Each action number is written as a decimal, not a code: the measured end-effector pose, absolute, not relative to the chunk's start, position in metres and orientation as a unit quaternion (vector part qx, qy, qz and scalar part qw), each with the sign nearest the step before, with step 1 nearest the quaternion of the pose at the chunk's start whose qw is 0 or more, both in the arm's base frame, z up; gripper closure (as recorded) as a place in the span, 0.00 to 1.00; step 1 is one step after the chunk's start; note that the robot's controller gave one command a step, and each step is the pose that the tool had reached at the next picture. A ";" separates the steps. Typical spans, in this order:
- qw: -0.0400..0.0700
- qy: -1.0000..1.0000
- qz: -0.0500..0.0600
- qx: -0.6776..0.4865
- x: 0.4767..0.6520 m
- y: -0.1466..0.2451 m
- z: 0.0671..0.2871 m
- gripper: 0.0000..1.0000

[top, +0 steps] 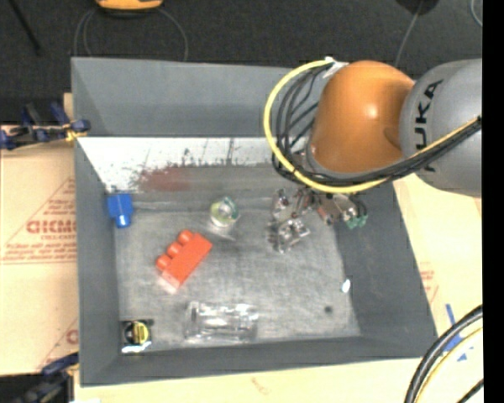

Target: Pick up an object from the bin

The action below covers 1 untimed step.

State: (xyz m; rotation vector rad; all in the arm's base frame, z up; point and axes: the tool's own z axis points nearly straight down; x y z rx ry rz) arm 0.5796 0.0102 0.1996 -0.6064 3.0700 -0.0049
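My gripper (287, 225): low in the bin, right of the middle and toward the far wall, a cluster of bright metal parts over bare floor.
Grip state: I cannot tell whether it is apart or together.
My wrist: a smooth, rounded orange cover (357, 112) sits above the gripper, with a loop of yellow and black cables (275, 124) on its left.
Container: a grey metal bin (92, 250) with sloping walls and a flat, scuffed floor; dark and reddish streaks mark the far wall.
Nearest thing: a clear round piece (223, 214), small and glassy with a greenish tint, on the floor just left of my gripper and apart from it.
Next out: an orange brick (183, 259), studded plastic, lying at a slant left of centre.
Near edge: a clear plastic pack (221, 321), see-through and crinkled, lying flat.
Far left: a blue piece (118, 208), small and blocky, against the left wall.
Near left corner: a yellow and black piece (136, 332), small; its kind is unclear.
Right side: a white scrap (346, 286), tiny, at the foot of the right wall.
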 end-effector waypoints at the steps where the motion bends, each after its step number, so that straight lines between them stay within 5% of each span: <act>1: 0.005 0.950 -0.002 -0.313 0.589 0.011 0.250 1.00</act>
